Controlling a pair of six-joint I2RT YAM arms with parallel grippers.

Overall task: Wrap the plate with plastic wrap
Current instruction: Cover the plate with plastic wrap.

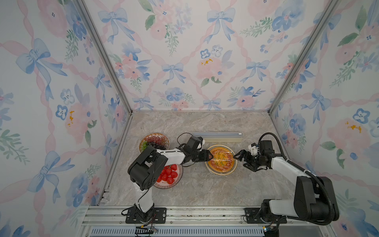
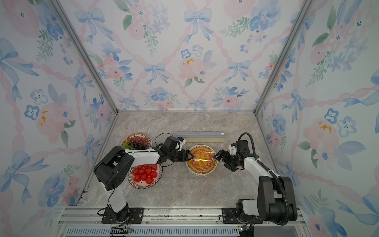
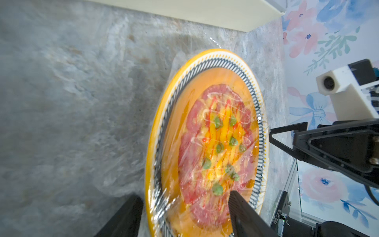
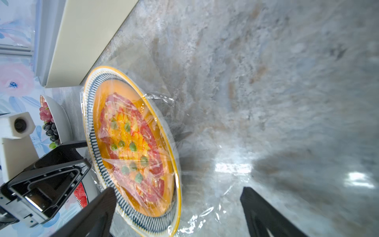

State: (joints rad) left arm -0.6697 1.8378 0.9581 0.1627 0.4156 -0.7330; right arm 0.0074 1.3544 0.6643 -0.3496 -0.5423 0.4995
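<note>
Seven items on one marble-look worktop (image 1: pixel 205 190), each placed from the grippers.

1. left gripper (image 1: pixel 211 157): released, fingers apart. In the left wrist view the near rim of the plate (image 3: pixel 151 143) sits in the gap. One finger is over the covered food, its fellow outside the rim above the worktop. Whether either finger touches the film cannot be told.
2. right gripper (image 1: pixel 238 159): released, fingers spread wide. It sits at the opposite rim, facing the left gripper. One finger is at the rim, the other over the worktop.
3. plate: round, with a yellow edge and a dark looped band inside it. It lies flat, directly between the tips of the two grippers.
4. food (image 3: pixel 217 143): red slices, yellow sauce and green dots, filling the plate's centre.
5. plastic wrap (image 4: pixel 162 98): clear, glossy, crinkled film over the whole plate and its food. Loose edges spill past the rim onto the worktop, including between the right gripper's fingers.
6. box (image 1: pixel 218 137): long, narrow and cream, with a translucent top. It lies beyond both grippers, just past the plate's far rim.
7. two fruit dishes, both back from the left gripper along its arm. The dish of grapes (image 1: pixel 153 134) is on the box side of the arm. The dish of strawberries (image 2: pixel 143 185) is partly hidden under the arm.
</note>
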